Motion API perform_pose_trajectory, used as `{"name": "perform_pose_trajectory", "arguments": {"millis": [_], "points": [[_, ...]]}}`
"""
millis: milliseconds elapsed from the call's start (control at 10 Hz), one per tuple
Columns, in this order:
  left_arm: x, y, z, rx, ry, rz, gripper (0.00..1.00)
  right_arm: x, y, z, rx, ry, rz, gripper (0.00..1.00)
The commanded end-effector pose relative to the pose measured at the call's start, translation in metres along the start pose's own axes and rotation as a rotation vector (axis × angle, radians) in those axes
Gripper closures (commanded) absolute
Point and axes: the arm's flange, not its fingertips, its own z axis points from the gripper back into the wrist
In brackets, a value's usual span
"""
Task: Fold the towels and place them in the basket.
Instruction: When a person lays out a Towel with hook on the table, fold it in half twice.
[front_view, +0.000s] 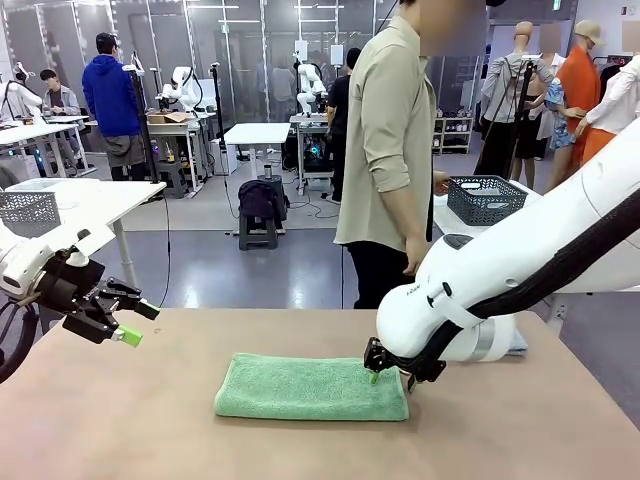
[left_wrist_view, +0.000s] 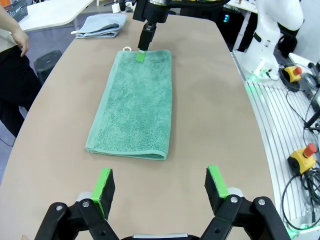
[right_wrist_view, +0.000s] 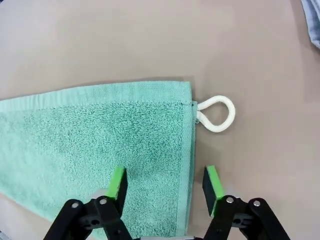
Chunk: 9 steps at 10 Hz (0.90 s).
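My right claw (right_wrist_view: 164, 187) straddles the green towel (right_wrist_view: 100, 145) edge, jaws apart, white loop (right_wrist_view: 216, 113) just beyond; left claw (left_wrist_view: 160, 187) spread wide; no legible print.

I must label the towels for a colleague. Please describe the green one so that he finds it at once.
On the brown table, at its middle, lies the mint green towel, folded into a long strip. Unlike the grey-blue towel near the far edge, it has a white loop at one corner.
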Motion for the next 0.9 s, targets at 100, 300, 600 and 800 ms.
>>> {"name": "perform_pose_trajectory", "arguments": {"millis": [100, 300, 600, 800], "points": [[0.0025, 0.0006, 0.0016, 0.0, 0.011, 0.015, 0.08, 0.003, 0.0083, -0.0054, -0.024, 0.01, -0.026, 0.29], [0.0025, 0.0006, 0.0016, 0.0, 0.011, 0.015, 0.08, 0.0035, 0.0087, -0.0062, -0.035, 0.026, -0.026, 0.48], [0.0025, 0.0006, 0.0016, 0.0, 0.011, 0.015, 0.08, 0.0041, 0.0094, -0.0067, -0.034, 0.056, -0.025, 0.48], [0.0025, 0.0006, 0.0016, 0.0, 0.011, 0.015, 0.08, 0.0043, 0.0092, -0.0065, -0.042, 0.061, -0.018, 0.67]]}}
